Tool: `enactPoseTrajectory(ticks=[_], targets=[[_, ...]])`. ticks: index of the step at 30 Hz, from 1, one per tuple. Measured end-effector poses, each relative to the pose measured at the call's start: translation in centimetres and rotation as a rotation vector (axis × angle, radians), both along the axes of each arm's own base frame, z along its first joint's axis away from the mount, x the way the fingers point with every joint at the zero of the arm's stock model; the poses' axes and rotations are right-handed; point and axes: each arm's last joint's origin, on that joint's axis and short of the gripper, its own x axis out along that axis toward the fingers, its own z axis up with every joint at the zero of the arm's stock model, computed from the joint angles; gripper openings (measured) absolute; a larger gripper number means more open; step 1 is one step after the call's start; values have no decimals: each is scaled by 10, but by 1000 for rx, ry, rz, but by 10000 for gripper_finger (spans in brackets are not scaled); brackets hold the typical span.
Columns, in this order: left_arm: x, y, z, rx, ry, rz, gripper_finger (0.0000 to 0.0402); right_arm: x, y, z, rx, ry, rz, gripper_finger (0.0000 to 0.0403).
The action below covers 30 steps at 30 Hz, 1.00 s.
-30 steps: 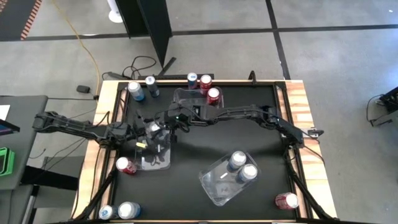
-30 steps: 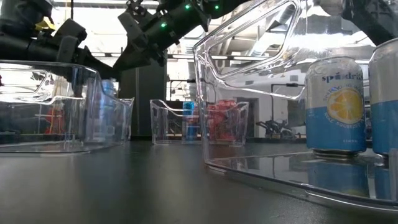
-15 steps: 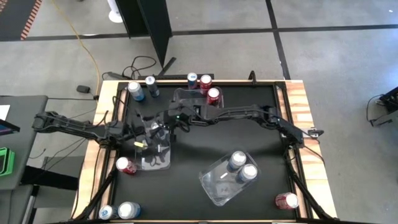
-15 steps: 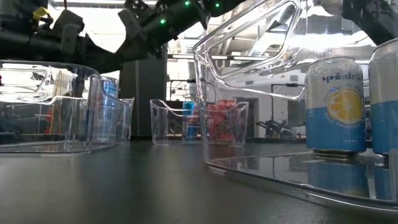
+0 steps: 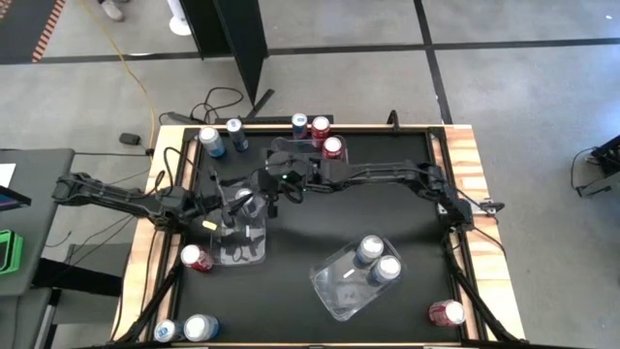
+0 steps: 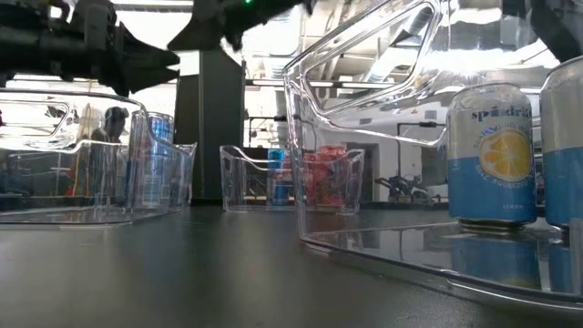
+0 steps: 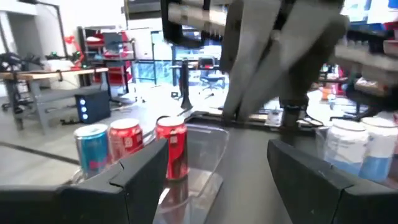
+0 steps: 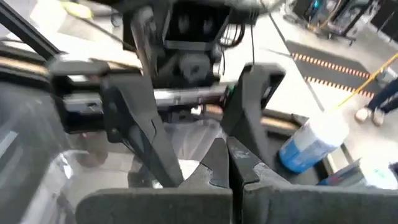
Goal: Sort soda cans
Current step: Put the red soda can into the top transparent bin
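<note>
Sorted, as we judge it:
- Clear bin (image 5: 341, 283) at 5 o'clock: two light blue cans (image 5: 376, 260).
- Far bin (image 5: 291, 148) at 12 o'clock: red can (image 5: 332, 147).
- Left bin (image 5: 254, 250) at 9 o'clock: one dark blue can (image 6: 157, 159) standing inside.

Left loose:
- Four cans along the 11–12 o'clock edge.
- Red can (image 5: 196, 257) just beside the left bin.
- Two at 7 o'clock, one red at 5 o'clock.

Left gripper (image 5: 235, 207), jaws wide and empty, over the left bin. Right gripper (image 5: 275, 184), jaws closed on nothing, near it.
</note>
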Motion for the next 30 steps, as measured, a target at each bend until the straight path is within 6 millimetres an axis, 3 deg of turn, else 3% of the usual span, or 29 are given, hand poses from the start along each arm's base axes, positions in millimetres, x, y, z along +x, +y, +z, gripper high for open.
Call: enactPoseTrajectory(ticks=[9,13,20,30], targets=[[1,-5,8,22,66,-36,270,-56,11,73,-33,9,33,0],[2,-5,7,25,80,-36,270,-81,10,94,-17,10,22,0],[2,-5,5,15,93,-40,270,-138,7,88,13,41,-136,0],[2,-6,8,2,56,-69,270,-239,35,69,128,52,-328,0]])
